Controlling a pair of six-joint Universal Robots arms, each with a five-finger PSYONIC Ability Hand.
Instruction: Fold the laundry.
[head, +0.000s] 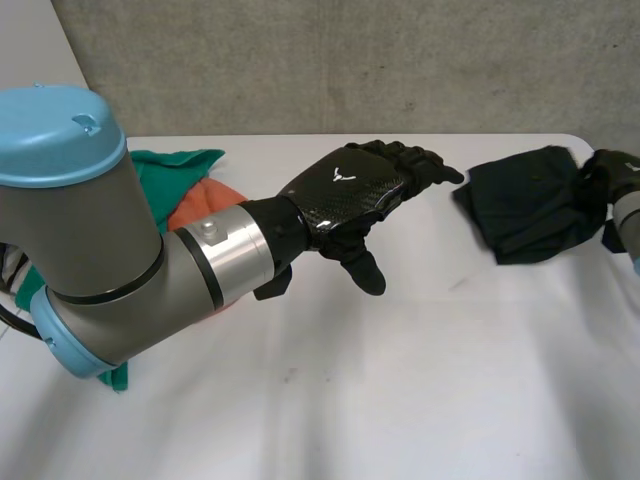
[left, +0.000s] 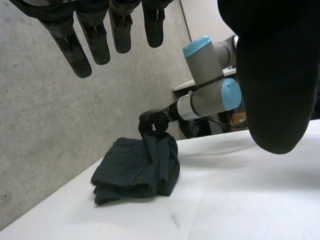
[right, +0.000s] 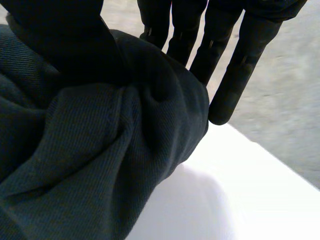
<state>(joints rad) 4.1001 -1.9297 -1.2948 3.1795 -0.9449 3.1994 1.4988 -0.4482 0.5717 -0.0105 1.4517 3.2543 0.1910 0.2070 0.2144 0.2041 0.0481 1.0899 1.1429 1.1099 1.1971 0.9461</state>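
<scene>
A dark, loosely folded cloth (head: 522, 203) lies at the back right of the white table (head: 400, 380). My right hand (head: 612, 172) is at the cloth's right edge. In the right wrist view its thumb and fingers (right: 235, 75) pinch a bunched fold of the dark cloth (right: 90, 150). My left hand (head: 350, 190) hovers above the middle of the table, open, fingers straight, holding nothing and pointing toward the cloth. The left wrist view shows that hand's straight fingers (left: 92, 40), with the dark cloth (left: 135, 170) beyond them and the right hand (left: 154, 121) gripping its raised edge.
A pile of other laundry sits at the table's left behind my left arm: a teal cloth (head: 178, 163) and an orange one (head: 202, 203). A grey wall (head: 350, 60) runs behind the table. The right arm (left: 210, 85) reaches in from the table's right side.
</scene>
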